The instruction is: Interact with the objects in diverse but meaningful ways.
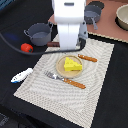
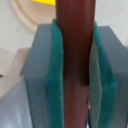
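Gripper (image 2: pixel 75 75) clamped on sausage (image 2: pixel 75 55): smooth dark red-brown cylinder, level between green pads (image 2: pixel 52 75), both touching it. Cheese (image 1: pixel 72 64), yellow wedge, on plate (image 1: pixel 60 70) at mat (image 1: pixel 95 75) centre. Tomato (image 1: pixel 26 47) near pot (image 1: pixel 39 33), off mat at exterior view's left. White-and-blue fish (image 1: pixel 21 75) beside mat edge.

The claw (image 2: pixel 75 75) is clamped — both green pads (image 2: pixel 53 75) pressing inward.

looking like a lab tabletop rig: black table (image 1: pixel 107 85), woven placemat (image 1: pixel 95 70), toy food, panda arm (image 1: pixel 69 22).
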You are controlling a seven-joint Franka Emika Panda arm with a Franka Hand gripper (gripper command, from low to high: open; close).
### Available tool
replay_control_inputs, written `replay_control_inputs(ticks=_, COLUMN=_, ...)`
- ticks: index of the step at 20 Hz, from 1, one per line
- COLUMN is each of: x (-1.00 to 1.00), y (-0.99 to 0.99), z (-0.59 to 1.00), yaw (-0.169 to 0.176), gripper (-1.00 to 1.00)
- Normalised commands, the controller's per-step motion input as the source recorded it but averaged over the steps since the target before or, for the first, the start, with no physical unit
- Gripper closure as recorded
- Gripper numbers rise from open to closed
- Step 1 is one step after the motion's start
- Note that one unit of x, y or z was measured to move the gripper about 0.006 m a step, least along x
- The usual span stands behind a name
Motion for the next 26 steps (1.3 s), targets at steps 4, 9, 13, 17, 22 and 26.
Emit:
replay_control_inputs(ticks=4, x=0.00, y=-0.93, z=-0.49, yaw=0.000, gripper=1.00)
replay_control_inputs(ticks=9, x=-0.04, y=-0.79, z=-0.51, yaw=0.000, gripper=1.00)
replay_control_inputs(ticks=13, x=-0.17, y=-0.24, z=-0.36, yaw=0.000, gripper=1.00)
replay_control_inputs(ticks=17, x=-0.24, y=-0.13, z=-0.24, yaw=0.000, gripper=1.00)
replay_control_inputs(ticks=22, x=-0.17, y=-0.03, z=-0.04, yaw=0.005, gripper=-1.00)
replay_control_inputs(ticks=26, x=-0.10, y=-0.01, z=0.00, yaw=0.019, gripper=-1.00)
